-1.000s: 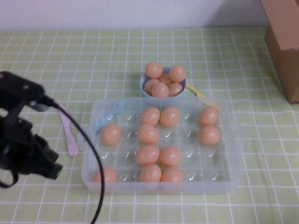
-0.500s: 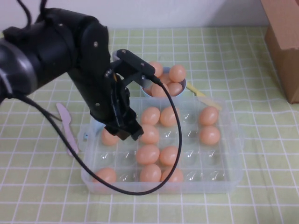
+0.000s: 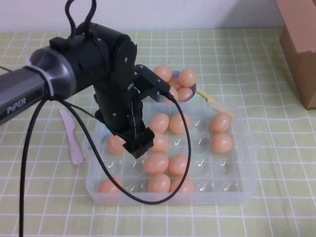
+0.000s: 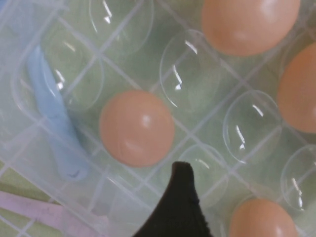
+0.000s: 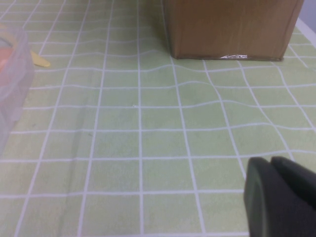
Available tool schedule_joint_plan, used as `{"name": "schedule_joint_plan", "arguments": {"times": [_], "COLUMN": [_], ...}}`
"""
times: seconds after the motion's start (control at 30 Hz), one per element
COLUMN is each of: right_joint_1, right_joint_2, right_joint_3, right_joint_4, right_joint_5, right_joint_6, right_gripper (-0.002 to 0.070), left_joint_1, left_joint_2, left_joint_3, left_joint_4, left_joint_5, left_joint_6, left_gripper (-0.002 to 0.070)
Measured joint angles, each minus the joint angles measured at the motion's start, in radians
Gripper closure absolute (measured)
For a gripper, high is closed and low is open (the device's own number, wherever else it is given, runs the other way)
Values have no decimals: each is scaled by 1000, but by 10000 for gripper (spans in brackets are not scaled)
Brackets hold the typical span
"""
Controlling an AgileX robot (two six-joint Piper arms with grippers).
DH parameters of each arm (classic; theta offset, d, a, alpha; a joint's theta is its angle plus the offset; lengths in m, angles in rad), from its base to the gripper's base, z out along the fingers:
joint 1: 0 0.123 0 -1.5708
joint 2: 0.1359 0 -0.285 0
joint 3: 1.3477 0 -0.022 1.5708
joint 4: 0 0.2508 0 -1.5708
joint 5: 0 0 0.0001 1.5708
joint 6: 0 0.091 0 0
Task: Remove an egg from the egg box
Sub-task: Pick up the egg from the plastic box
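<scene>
The clear egg box (image 3: pixel 243 165) lies at mid-table and holds several peach-orange eggs. My left gripper (image 3: pixel 139 146) hangs low over its left half, between the egg (image 3: pixel 115 144) by the left wall and an egg (image 3: pixel 159 142) in the middle column. In the left wrist view that left egg (image 4: pixel 137 127) sits in its cell beside a pale blue plastic knife. One black fingertip (image 4: pixel 181 192) shows just past it. The left gripper (image 4: pixel 235 197) looks open and holds nothing. My right gripper (image 5: pixel 276 197) is shut and empty over bare cloth, out of the high view.
A pale blue bowl (image 3: pixel 154 94) heaped with eggs stands just behind the box. A pink plastic knife (image 3: pixel 71 136) lies to its left and a yellow strip (image 3: pixel 216 104) at its back right. A brown cardboard box (image 3: pixel 301 44) stands at the far right and also shows in the right wrist view (image 5: pixel 232 27).
My left arm swung in from the table's left edge to over the egg box, then came lower over its left-middle cells. The eggs have not moved.
</scene>
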Motion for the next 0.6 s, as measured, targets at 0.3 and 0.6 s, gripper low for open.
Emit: {"name": "schedule_joint_plan", "arguments": {"times": [0.3,0.6], "right_joint_1": [0,0], "right_joint_2": [0,0], "right_joint_3": [0,0], "right_joint_4": [2,2], "right_joint_5": [0,0], "right_joint_6": [0,0], "right_gripper": [694,694], "left_joint_1": [38,69], "left_joint_2": [37,58], "left_joint_3": [0,0], "left_joint_4": [15,19], "left_joint_5": [-9,-74], "left_joint_6": [0,-2], "left_gripper": [119,119]}}
